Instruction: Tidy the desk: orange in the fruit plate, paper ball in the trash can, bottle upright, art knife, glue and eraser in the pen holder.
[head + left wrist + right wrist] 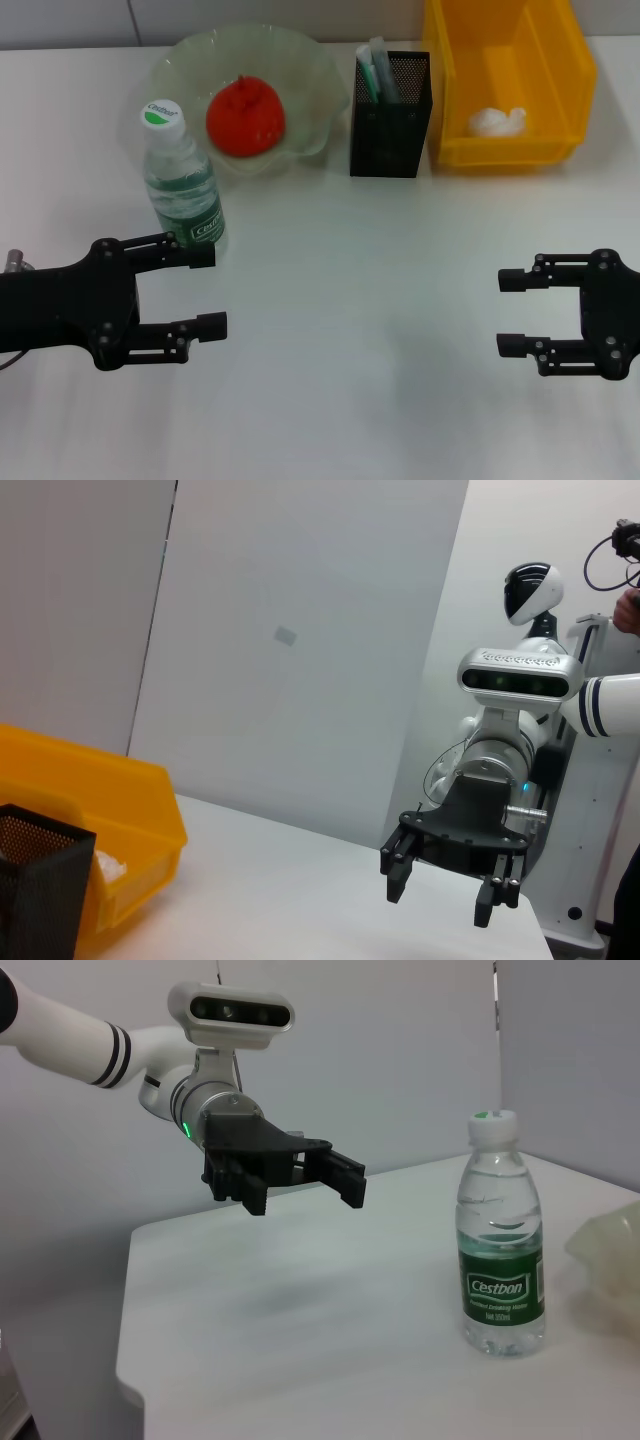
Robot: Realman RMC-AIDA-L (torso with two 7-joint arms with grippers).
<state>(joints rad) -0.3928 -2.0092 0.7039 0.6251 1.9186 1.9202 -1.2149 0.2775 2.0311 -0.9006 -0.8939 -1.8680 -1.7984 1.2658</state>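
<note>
While both arms hover low over the table, your left gripper (pixel 207 291) gapes empty beside the upright bottle (pixel 181 180); right gripper (pixel 512 313) likewise spread. Orange (pixel 246 117) in plate (pixel 310 70), paper ball (pixel 497 121) in bin (pixel 507 75).

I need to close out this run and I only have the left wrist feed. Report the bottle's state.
Observer: The bottle stands upright on the table, cap on, beside the fruit plate.
Operator: Give me the orange.
Observer: The orange lies inside the fruit plate.
Operator: Confirm the paper ball.
Observer: The paper ball sits in the yellow bin.
Operator: State where the left gripper is.
Observer: The left gripper hovers open just in front of the bottle, holding nothing; the right gripper is open too.
</note>
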